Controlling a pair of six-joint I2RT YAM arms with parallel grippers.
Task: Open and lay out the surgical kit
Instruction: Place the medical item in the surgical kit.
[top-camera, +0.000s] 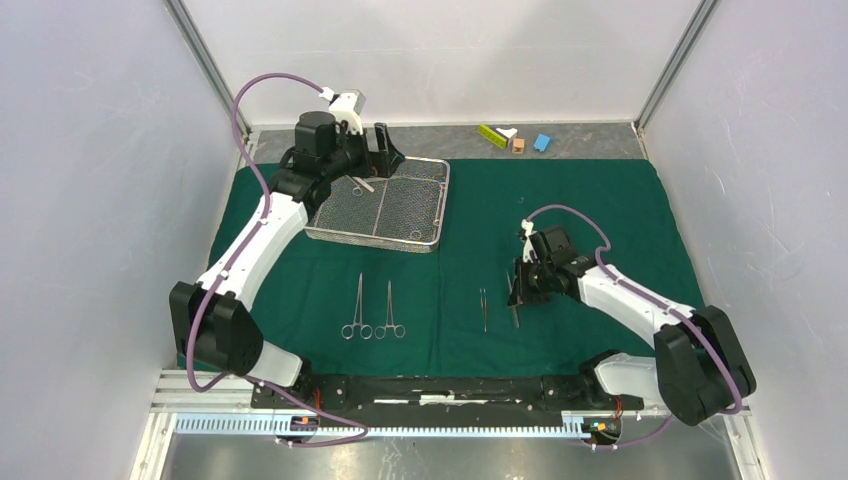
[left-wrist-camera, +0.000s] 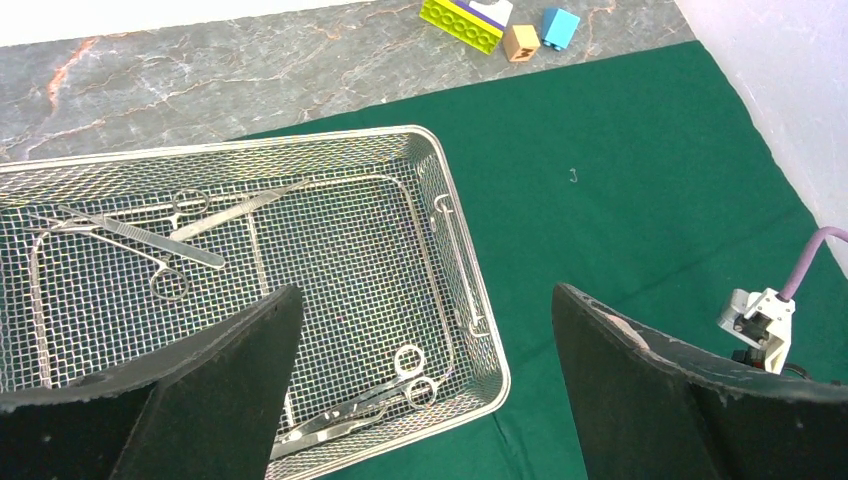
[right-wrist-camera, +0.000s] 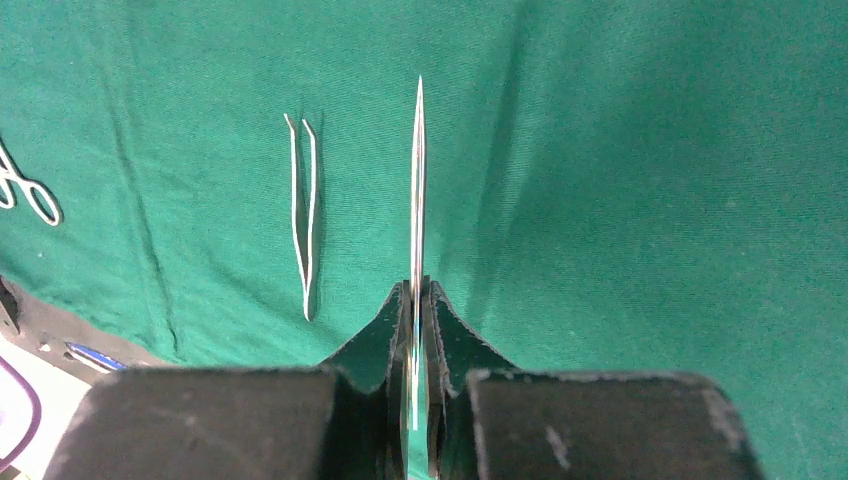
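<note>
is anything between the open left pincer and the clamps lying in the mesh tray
Nothing visible does. The left pincer hangs open above the rectangular silver wire-mesh tray, whose top is uncovered. The slim steel ring-handled clamp near its corner lies bare on the mesh floor in front of the pincer.

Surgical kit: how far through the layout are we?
Done: drape spread flat, two clamps and one tweezers laid on it. In hand: right gripper shut on a second tweezers beside the first; left gripper open above the tray. Left: several instruments in the tray to lay out.
</note>
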